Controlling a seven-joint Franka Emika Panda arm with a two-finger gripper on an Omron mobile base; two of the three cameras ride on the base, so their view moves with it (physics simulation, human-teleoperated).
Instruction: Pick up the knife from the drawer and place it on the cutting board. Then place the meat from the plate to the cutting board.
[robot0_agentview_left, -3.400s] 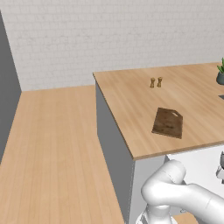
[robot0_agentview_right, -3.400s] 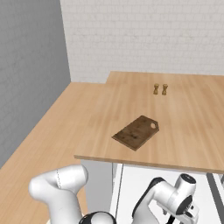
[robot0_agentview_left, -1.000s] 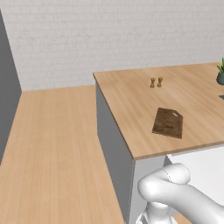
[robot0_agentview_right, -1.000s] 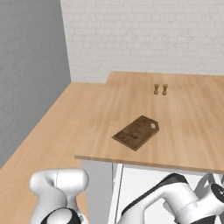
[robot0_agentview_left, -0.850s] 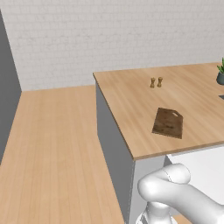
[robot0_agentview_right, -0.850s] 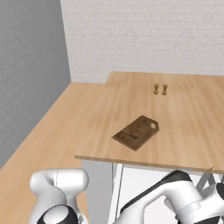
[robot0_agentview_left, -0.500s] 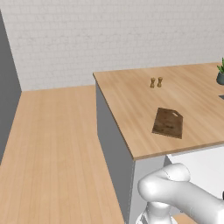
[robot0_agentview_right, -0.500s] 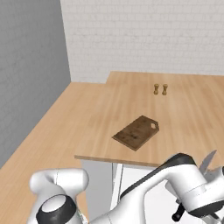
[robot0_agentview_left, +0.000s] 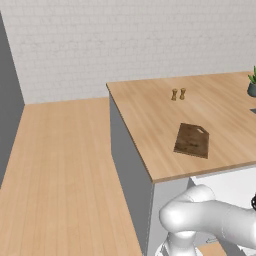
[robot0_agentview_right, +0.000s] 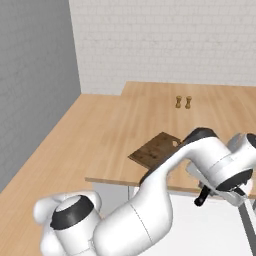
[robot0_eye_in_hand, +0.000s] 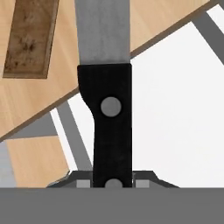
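The gripper (robot0_agentview_right: 220, 196) clenches the knife (robot0_eye_in_hand: 105, 109) by its black handle; beyond its blade lies the cutting board (robot0_eye_in_hand: 31, 39). A loose grip could let it pivot and slip.

The arm has swung up, its claw (robot0_agentview_right: 220, 192) lifting the knife (robot0_eye_in_hand: 107, 109) near the cutting board (robot0_agentview_right: 155, 149).

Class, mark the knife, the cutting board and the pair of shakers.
knife (robot0_eye_in_hand: 109, 131), hand view, black handle.
cutting board (robot0_agentview_left: 191, 140), left base view, middle of its top face.
pair of shakers (robot0_agentview_left: 178, 94), left base view, between the two.
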